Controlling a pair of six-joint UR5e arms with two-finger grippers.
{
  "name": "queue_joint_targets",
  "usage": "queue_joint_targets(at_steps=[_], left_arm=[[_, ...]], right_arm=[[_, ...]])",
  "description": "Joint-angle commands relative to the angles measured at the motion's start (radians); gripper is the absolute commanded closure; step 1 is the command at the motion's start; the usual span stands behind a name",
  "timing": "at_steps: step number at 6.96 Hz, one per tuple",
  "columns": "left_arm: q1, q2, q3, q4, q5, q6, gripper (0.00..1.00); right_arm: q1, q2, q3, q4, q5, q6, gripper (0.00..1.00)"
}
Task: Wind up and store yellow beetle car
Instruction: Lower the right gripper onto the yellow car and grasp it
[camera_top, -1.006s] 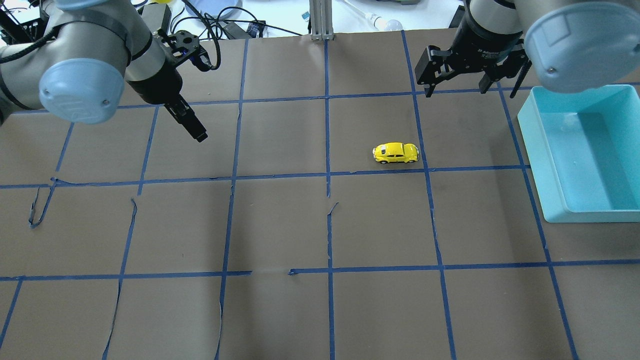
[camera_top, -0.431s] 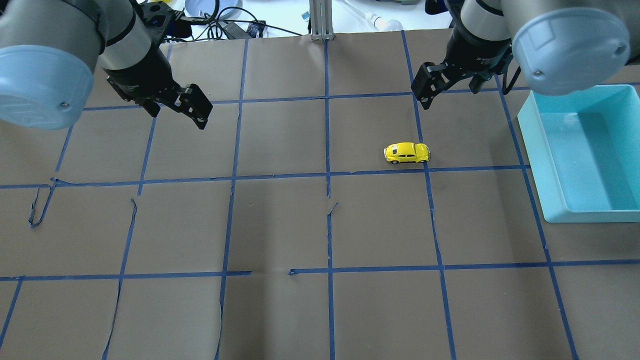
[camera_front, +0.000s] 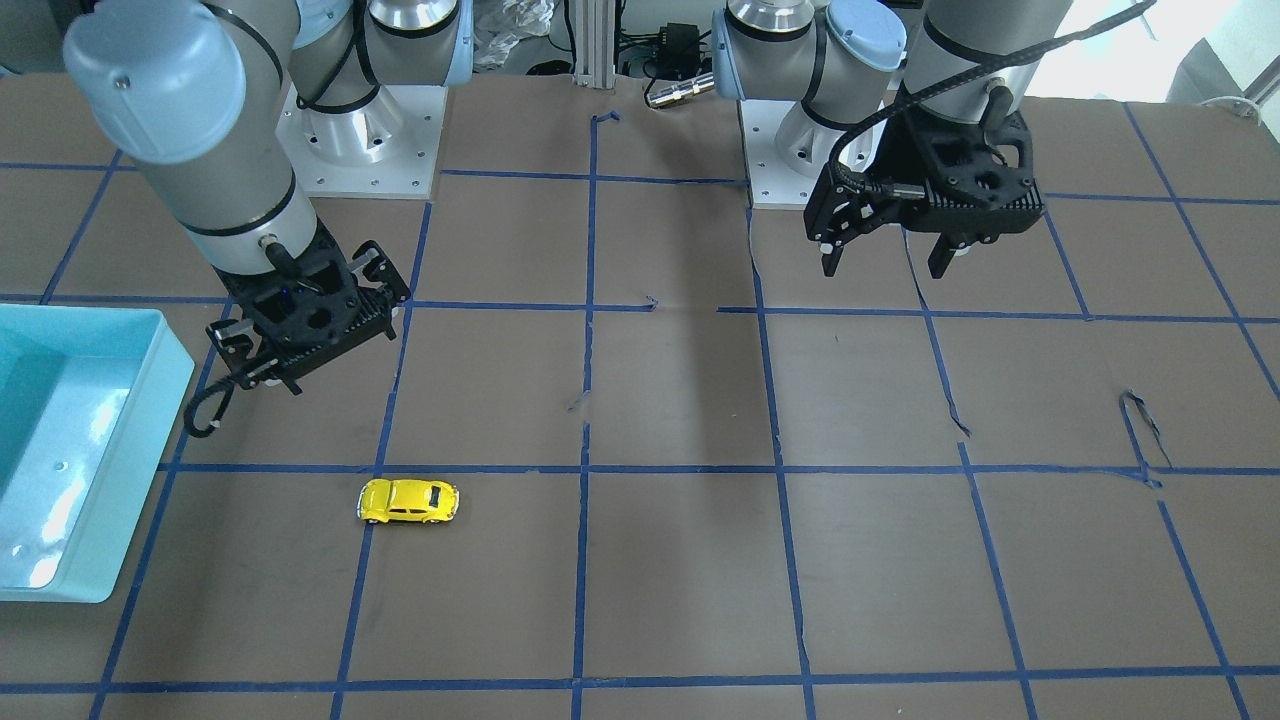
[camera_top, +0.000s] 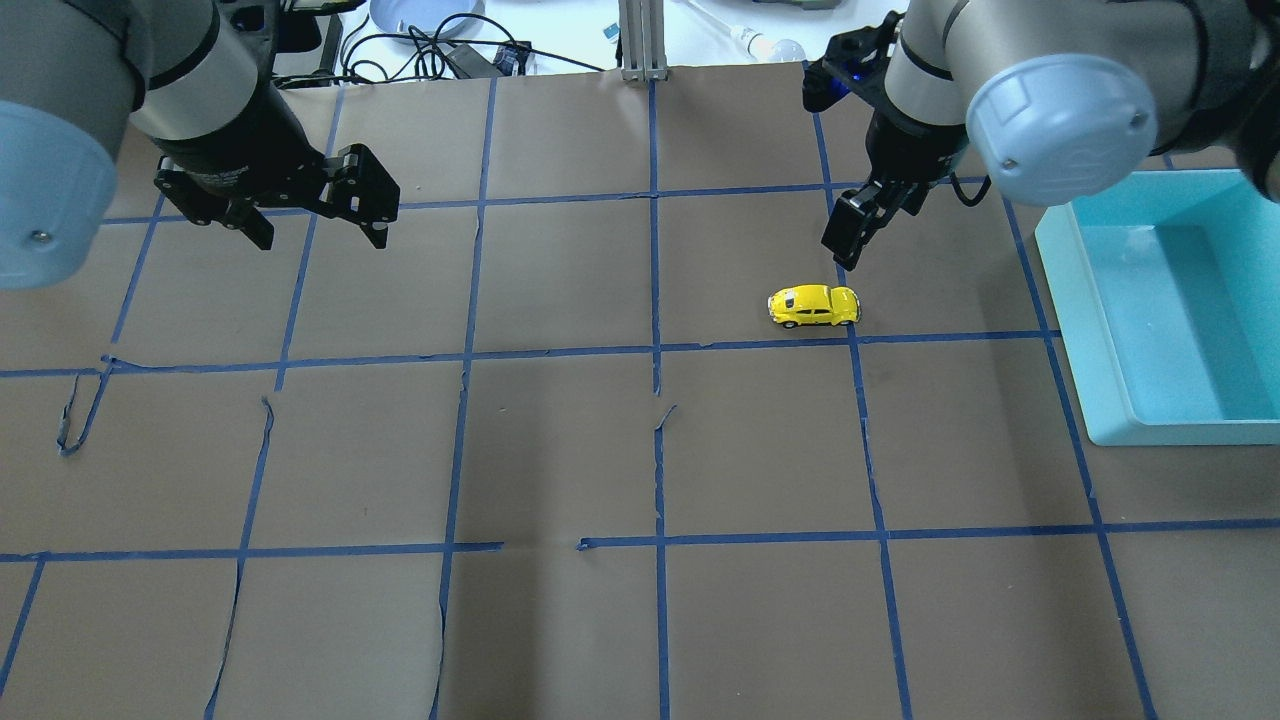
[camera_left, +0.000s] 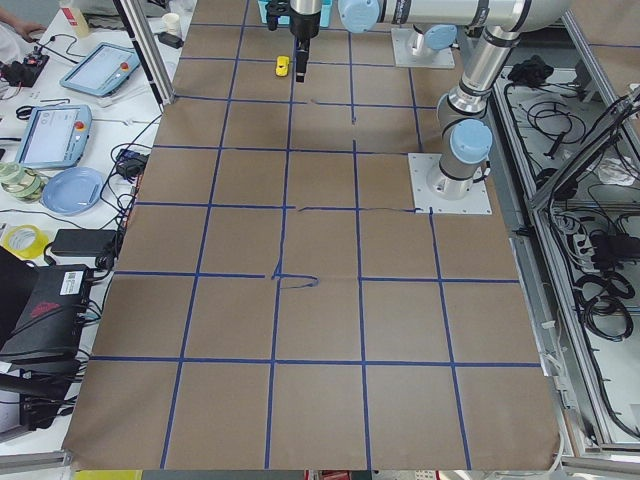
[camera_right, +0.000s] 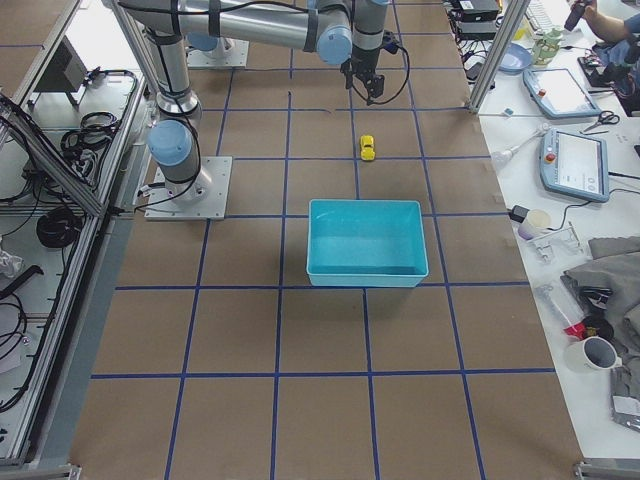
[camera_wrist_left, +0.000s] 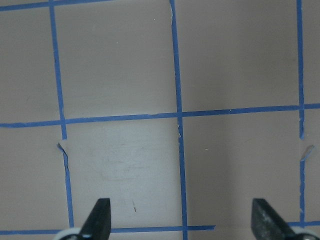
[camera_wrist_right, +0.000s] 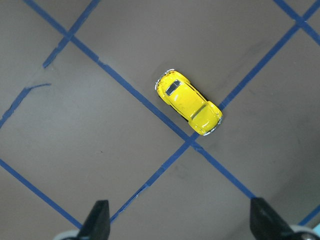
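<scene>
Robotics lab. Two arms (camera_left: 465, 150) were bolted on steel plates (camera_left: 420, 200) to a large table (camera_left: 320, 320) covered in brown paper and marked into squares with blue tape (camera_top: 660, 542). Aluminium posts (camera_top: 640, 40) stood at its edges. White side benches (camera_right: 620, 215) held teach pendants (camera_left: 48, 135) and a tape roll (camera_left: 22, 240). Loose cables (camera_left: 600, 290) lay beside the table.
</scene>
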Motion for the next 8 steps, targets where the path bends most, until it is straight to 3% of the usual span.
queue_joint_targets(at_steps=[1,3,4,6,8], left_arm=[[0.001,0.016,0.002,0.004,-0.005,0.005,0.0],[0.01,0.018,0.006,0.007,-0.005,0.025,0.0],[0.016,0.018,0.02,0.007,-0.011,0.088,0.0],[0.024,0.007,0.026,0.074,-0.01,0.092,0.0],[0.027,-0.022,0.06,0.099,-0.005,0.091,0.0]], right_arm=[[0.001,0.098,0.01,-0.073,0.044,-0.295,0.0],[0.001,0.193,0.018,-0.225,0.115,-0.41,0.0],[0.0,0.219,0.021,-0.236,0.155,-0.452,0.0],[-0.001,0.256,0.049,-0.3,0.14,-0.528,0.0],[0.001,0.258,0.106,-0.37,0.071,-0.612,0.0]])
